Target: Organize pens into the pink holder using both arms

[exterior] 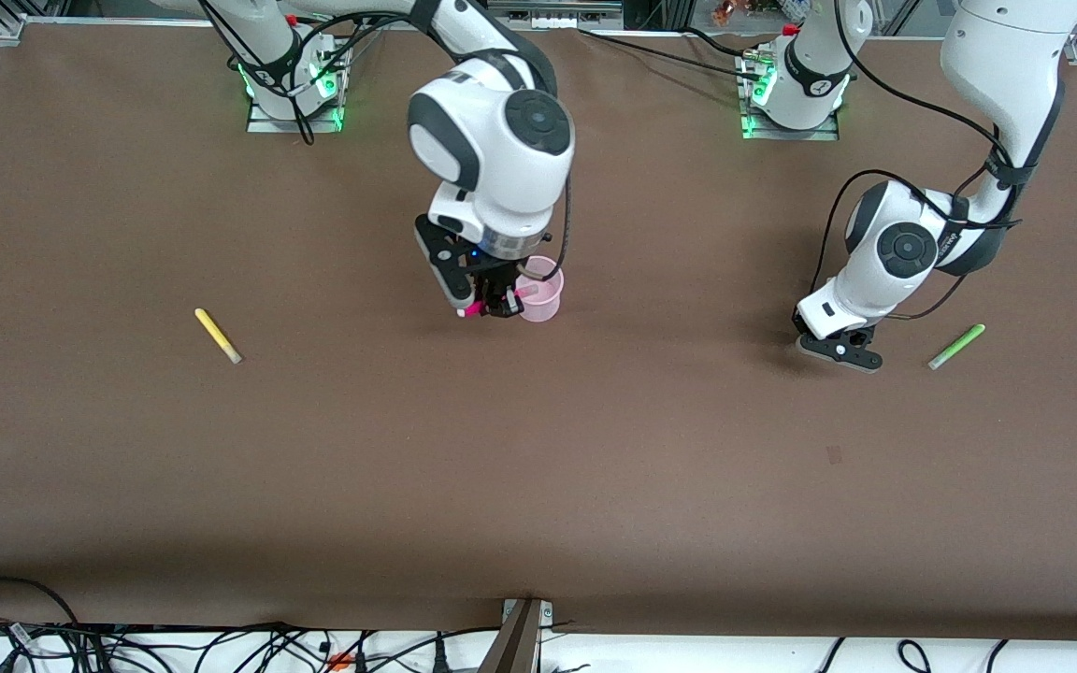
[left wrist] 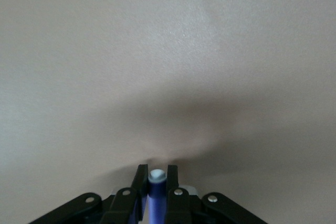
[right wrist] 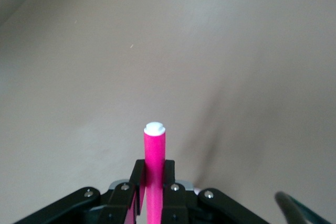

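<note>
Near the middle of the brown, matte surface (exterior: 538,467) stands the pink holder (exterior: 543,297), a small round cup of see-through pale plastic. The right tool (exterior: 499,304) sits just beside it, on the side toward the right arm's end, clenched on the magenta pen (right wrist: 154,177). From the right wrist camera that pen is a slim, smooth cylinder with a flat white tip, pinched between the two black fingers (right wrist: 137,182) and sticking out past them. In the front view the pen runs across the tool toward the cup's rim; whether its tip is over the opening I cannot tell.

Toward the left arm's end of the surface, the left tool (exterior: 840,350) is low over the brown covering, its black fingers showing below its body in the front view. The left wrist camera shows it clenched on the dark purple pen (left wrist: 155,198), whose pale round tip just peeks out between the fingers.

Two pens lie flat and untouched: the light green pen (exterior: 956,347) just beside the left tool, toward the left arm's end, and the yellow pen (exterior: 218,336) well apart toward the right arm's end. Both lie at a slant.
</note>
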